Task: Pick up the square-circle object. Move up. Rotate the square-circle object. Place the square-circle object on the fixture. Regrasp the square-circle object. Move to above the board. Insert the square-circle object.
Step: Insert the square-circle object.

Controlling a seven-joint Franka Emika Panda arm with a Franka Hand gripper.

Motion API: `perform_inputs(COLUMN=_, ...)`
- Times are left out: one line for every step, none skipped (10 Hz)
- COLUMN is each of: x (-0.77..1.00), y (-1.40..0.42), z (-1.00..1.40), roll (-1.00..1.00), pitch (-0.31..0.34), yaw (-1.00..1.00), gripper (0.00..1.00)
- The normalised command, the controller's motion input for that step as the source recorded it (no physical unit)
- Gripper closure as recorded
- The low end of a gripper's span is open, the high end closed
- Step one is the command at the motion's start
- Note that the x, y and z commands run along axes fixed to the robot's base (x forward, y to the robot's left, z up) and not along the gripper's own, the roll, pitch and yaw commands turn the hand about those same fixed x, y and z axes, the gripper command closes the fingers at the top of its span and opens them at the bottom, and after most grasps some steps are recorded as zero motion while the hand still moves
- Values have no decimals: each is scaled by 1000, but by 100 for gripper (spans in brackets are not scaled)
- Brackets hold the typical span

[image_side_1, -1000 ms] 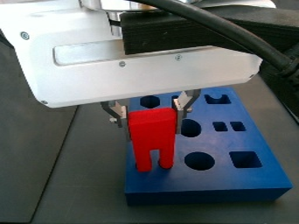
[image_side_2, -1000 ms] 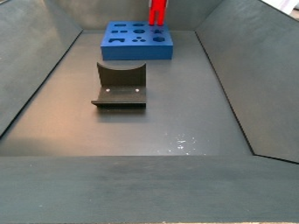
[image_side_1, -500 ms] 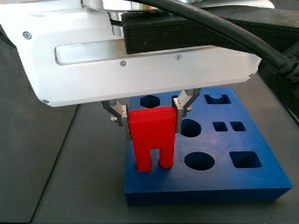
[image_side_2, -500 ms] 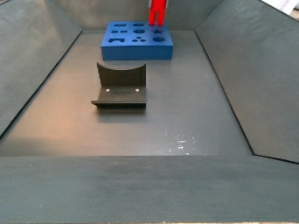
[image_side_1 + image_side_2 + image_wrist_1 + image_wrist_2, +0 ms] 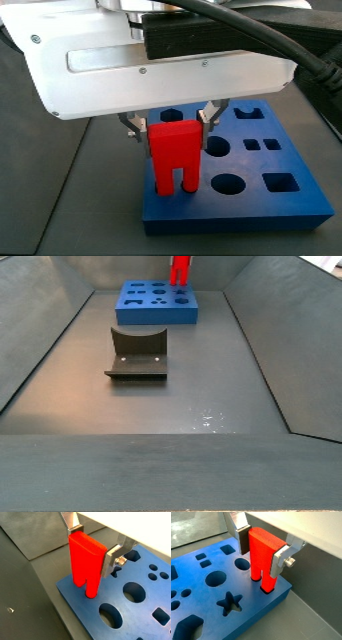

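At the centre of a side view, the end effector grips the square-circle object upright, prongs down, apparently touching the board near its front-left corner.

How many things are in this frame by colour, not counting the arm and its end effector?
Red: 1, the square-circle object, upright, prongs down, clamped in the end effector over the board.
Blue: 1, the board.
Dark: 1, the fixture, standing apart on the floor.
Total: 3.
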Motion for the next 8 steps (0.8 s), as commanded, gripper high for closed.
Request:
perform_inputs(x=0, y=54, z=-140, roll=80, pitch=11, yaw=-117, gripper=100)
perform_inputs(x=0, y=57, z=-206, roll=110, pitch=21, yaw=-97, gripper=100)
perform_inputs(x=0, y=46, z=-234, roll=97, pitch=10, yaw=-149, gripper=100)
perform_inputs(x=0, y=74, z=-263, roll=131, pitch=34, yaw=-220, gripper=100)
perform_inputs(x=-43, y=146, z=-260, roll=131, pitch=43, yaw=-306, gripper=100)
perform_inputs(x=-51, y=86, z=-131, roll=104, pitch=60, yaw=-306, gripper=100)
perform_inputs(x=-31, y=31, z=0, roll=0, pitch=76, yaw=-229, gripper=100)
perform_inputs(x=-60, y=31, z=0, roll=21, pitch=91, yaw=-183, gripper=100)
